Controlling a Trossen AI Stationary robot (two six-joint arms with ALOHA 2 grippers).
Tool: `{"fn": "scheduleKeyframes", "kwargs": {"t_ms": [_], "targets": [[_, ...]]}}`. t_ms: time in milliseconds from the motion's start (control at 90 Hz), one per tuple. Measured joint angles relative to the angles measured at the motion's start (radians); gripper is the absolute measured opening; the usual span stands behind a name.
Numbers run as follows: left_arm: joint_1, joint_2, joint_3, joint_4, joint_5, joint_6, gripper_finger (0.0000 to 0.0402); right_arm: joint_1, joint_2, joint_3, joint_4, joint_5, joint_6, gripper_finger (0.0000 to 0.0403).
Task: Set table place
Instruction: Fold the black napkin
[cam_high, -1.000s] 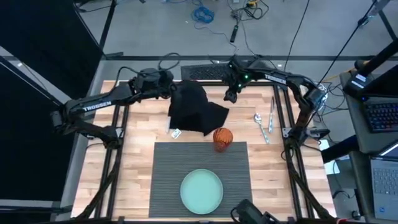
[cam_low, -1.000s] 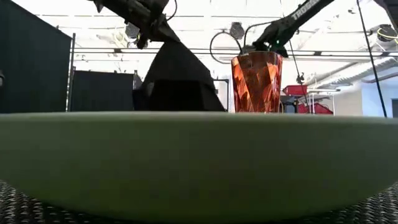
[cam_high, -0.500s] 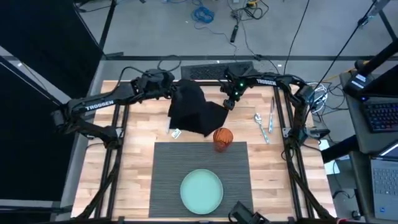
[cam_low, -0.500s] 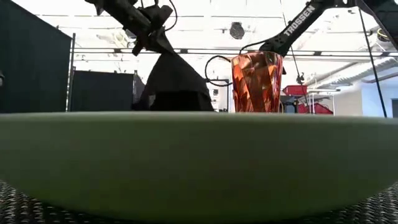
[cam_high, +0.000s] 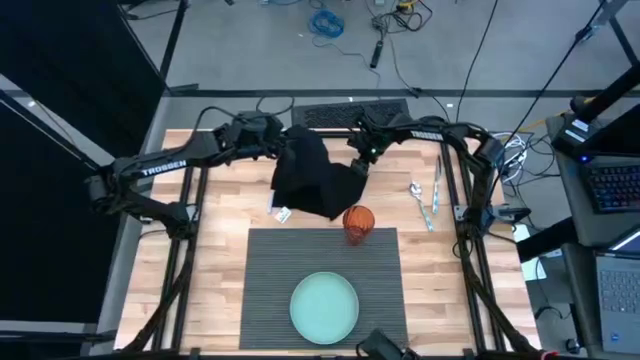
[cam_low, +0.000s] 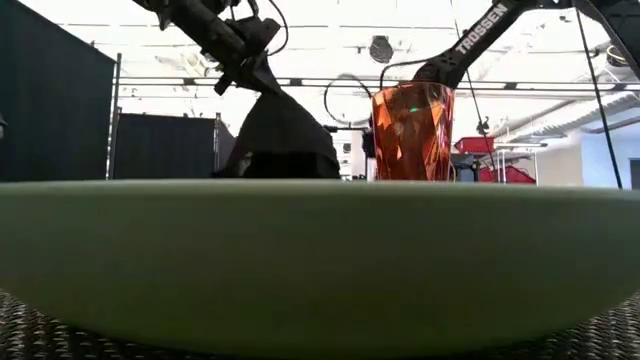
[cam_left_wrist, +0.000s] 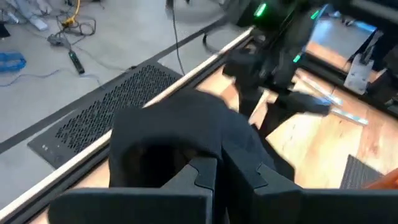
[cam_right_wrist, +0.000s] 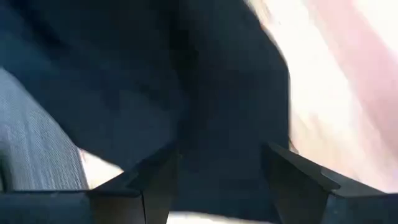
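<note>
My left gripper (cam_high: 283, 143) was pinched shut on the black cloth napkin (cam_high: 315, 178), holding one corner up over the far side of the wooden table (cam_high: 220, 250) so the cloth hung in a peak, its lower folds resting on the planks. My right gripper (cam_high: 357, 165) had its fingers spread wide, hovering right at the napkin's other edge, with the dark fabric between the fingers but not clamped. The ribbed dark grey placemat (cam_high: 270, 290) lay flat at the near middle of the table, well apart from the napkin's lifted corner. A pale green plate (cam_high: 324, 306) sat on its near half, and an orange faceted glass (cam_high: 358, 223) stood upright at its far edge. A spoon (cam_high: 418, 201) and a knife (cam_high: 436, 187) lay on the bare wood near the right arm.
</note>
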Motion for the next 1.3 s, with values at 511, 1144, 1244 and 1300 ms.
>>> {"fn": "scheduleKeyframes", "kwargs": {"t_ms": [511,1144,1244,1300], "targets": [[-0.014,0.088,0.000,0.120,0.111,-0.011,0.0000,0.013,-0.061,0.002,0.179,0.039,0.076,0.0212],[-0.016,0.091,0.000,0.130,0.112,-0.012,0.0000,0.075,-0.067,0.002,0.241,-0.106,0.142,0.0212],[-0.016,0.091,0.000,0.128,0.112,-0.012,0.0000,0.074,-0.091,0.002,0.240,-0.123,0.143,0.0212],[-0.016,0.091,0.000,0.124,0.112,-0.010,0.0000,0.074,-0.110,0.002,0.236,-0.124,0.147,0.0212]]}}
